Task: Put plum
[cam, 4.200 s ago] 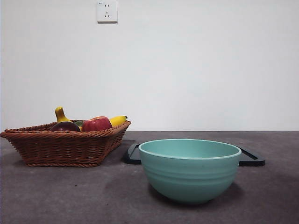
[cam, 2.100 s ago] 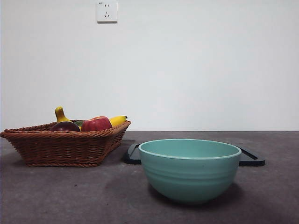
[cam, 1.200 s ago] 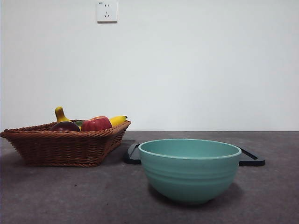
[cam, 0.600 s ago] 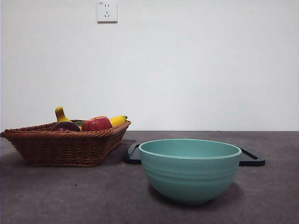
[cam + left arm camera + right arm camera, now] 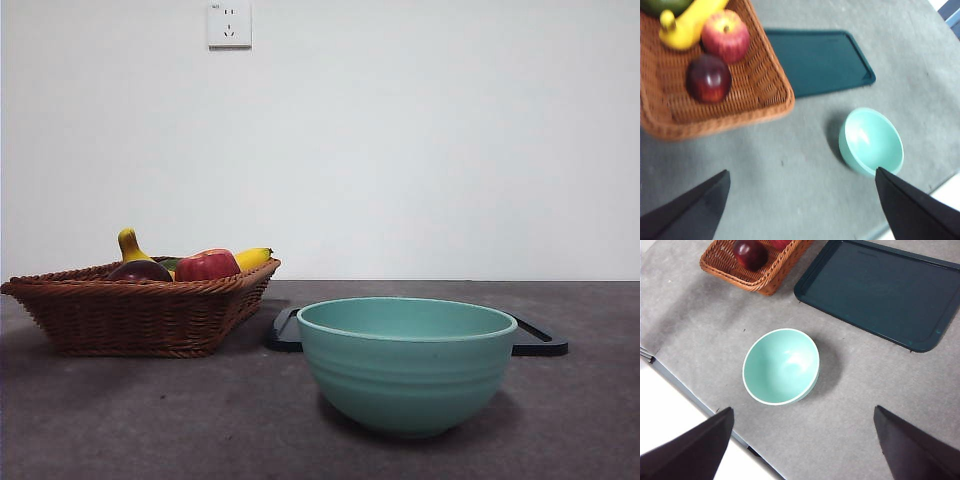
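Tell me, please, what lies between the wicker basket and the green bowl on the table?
Only bare grey table lies between the basket and the bowl, as the left wrist view shows.

Plain black wedge-shaped gripper (image 5: 802, 205) jaws

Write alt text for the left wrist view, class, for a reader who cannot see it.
A dark maroon plum lies in a wicker basket beside a red apple and a yellow banana, untouched. The left gripper hangs open above the grey table, with a dark green tray and an empty mint bowl nearby.
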Tool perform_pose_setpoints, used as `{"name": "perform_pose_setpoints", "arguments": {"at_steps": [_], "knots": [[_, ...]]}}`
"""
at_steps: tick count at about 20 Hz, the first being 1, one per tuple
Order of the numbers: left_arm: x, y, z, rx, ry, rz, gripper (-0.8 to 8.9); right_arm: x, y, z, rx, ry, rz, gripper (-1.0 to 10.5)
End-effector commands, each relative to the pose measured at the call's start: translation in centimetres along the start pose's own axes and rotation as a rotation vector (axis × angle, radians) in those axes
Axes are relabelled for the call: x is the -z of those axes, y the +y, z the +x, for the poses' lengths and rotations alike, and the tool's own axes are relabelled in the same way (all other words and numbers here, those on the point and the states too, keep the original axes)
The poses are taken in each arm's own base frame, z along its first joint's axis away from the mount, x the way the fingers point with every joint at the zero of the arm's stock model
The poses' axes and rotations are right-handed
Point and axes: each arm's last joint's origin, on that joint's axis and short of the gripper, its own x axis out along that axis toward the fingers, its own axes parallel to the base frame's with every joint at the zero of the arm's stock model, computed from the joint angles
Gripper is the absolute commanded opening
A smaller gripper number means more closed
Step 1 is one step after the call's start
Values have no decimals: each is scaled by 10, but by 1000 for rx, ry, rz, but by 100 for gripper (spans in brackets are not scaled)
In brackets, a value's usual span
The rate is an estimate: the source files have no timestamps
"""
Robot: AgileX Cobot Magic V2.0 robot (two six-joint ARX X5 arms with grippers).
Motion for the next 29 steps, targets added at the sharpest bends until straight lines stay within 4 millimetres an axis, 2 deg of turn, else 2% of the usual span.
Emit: {"name": "perform_pose_setpoints", "arguments": {"at_steps": [1,6,9,15,22,29], "knots": [[-18,2,6,-6,-22,-9,459,-5,2,-3,-4,-19,-17,450],[-56,7,39,-79,36,16,446,-5,2,-3,-3,-24,-20,450],[-78,13,70,-121,103,31,433,-5,2,-3,-3,-27,-22,450],[-105,31,135,-245,242,90,435,-6,2,-3,-3,-29,-23,450],[-98,56,195,-269,342,92,434,-6,2,-3,-3,-31,-24,450],[-87,72,229,-270,384,85,434,-6,2,-3,-3,-32,-25,450]]}}
